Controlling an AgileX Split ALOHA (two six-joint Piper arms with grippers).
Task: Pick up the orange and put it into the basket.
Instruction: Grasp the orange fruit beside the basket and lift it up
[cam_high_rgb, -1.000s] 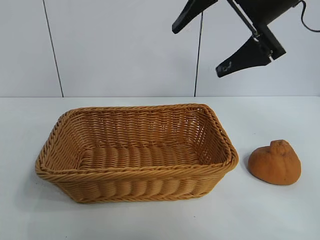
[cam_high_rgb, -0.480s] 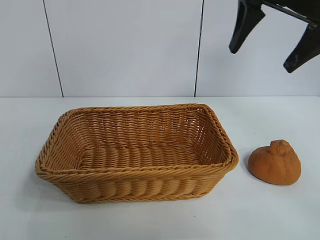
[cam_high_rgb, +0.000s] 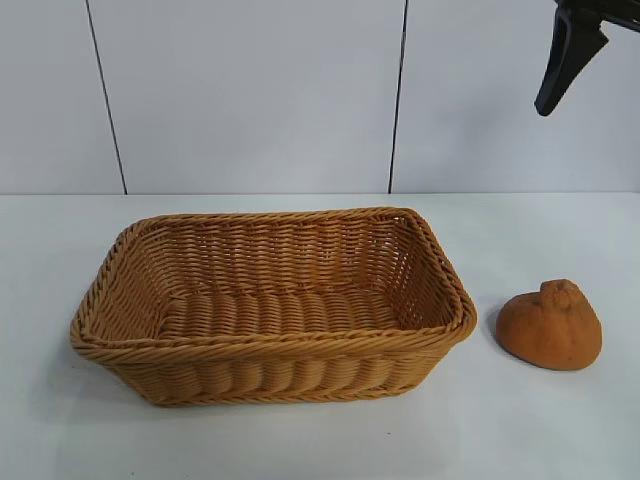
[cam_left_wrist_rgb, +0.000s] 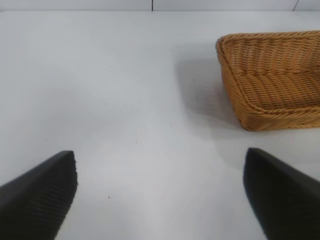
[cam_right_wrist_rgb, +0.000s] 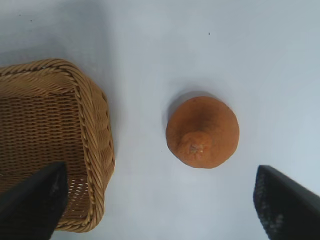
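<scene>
The orange (cam_high_rgb: 550, 328) sits on the white table just right of the basket (cam_high_rgb: 272, 344), knobby bump up, a small gap between them. The basket holds nothing. My right gripper (cam_right_wrist_rgb: 160, 172) hangs open high above the table with nothing between its fingers; from its wrist I see the orange (cam_right_wrist_rgb: 202, 131) below and the basket's corner (cam_right_wrist_rgb: 95, 125) beside it. In the exterior view only one of its black fingers (cam_high_rgb: 566, 58) shows, at the top right corner. My left gripper (cam_left_wrist_rgb: 160, 155) is open over bare table, with the basket's end (cam_left_wrist_rgb: 260, 114) some way off.
A white table (cam_high_rgb: 540, 430) carries everything, with a pale panelled wall (cam_high_rgb: 250, 100) behind it. Bare surface lies in front of the basket and around the orange.
The right gripper has swung rightward in the exterior view, so only one finger stays in frame. Orange and basket have not moved.
</scene>
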